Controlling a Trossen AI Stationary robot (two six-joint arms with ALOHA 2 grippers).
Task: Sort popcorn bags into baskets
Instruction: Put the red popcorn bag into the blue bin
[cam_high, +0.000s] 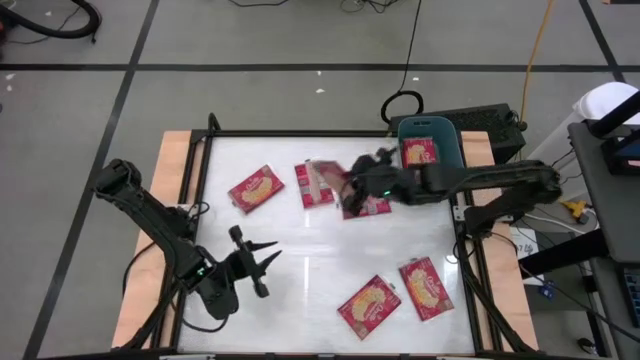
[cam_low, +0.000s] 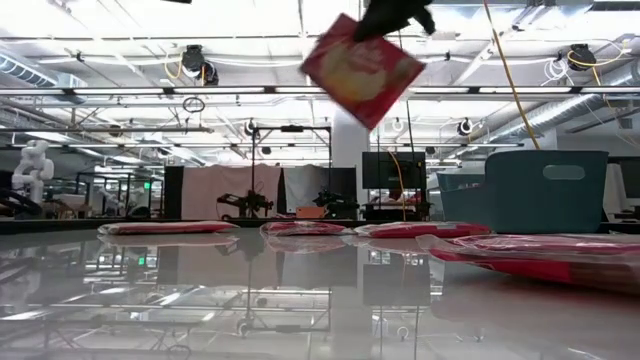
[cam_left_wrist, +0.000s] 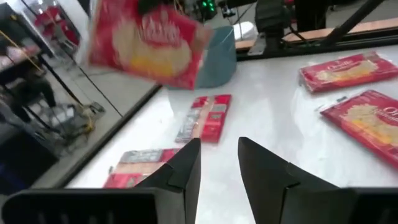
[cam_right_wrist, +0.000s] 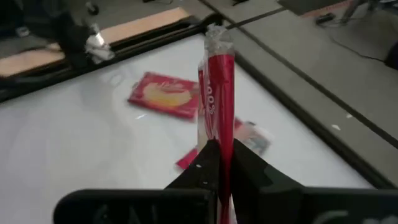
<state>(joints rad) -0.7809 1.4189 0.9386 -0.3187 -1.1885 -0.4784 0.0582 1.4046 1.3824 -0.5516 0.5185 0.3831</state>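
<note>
Red popcorn packets lie scattered over a glossy white desk (cam_high: 300, 270) framed in black rail and pale wood. Near the left front corner the left gripper (cam_high: 262, 262) hangs well above the surface, fingers (cam_left_wrist: 180, 171) spread apart and holding nothing. One bag (cam_high: 255, 189) lies picture side up toward the back left, well clear of that gripper. Beside it, near the middle of the back edge, another packet (cam_high: 315, 184) rests label side up.

Just right of that, over the back centre of the desk, the right gripper (cam_high: 365, 183) is clamped on a lifted bag (cam_low: 363, 70), which hangs tilted in the air well above the surface; the right wrist view shows it edge-on, pinched between the closed fingers (cam_right_wrist: 208, 165). Two more bags (cam_high: 369, 304) (cam_high: 424, 287) lie side by side near the front right corner.

At the back right corner stands the teal basket (cam_high: 448, 132), with one bag (cam_high: 419, 152) already lying inside; the held packet is near it but still short of its rim. Beyond the desk, grey floor tiles with dark seams, loose cables and a dark box behind the basket fill the overhead view, and the low view looks into a workshop of ceiling pipes, racks and screens.
</note>
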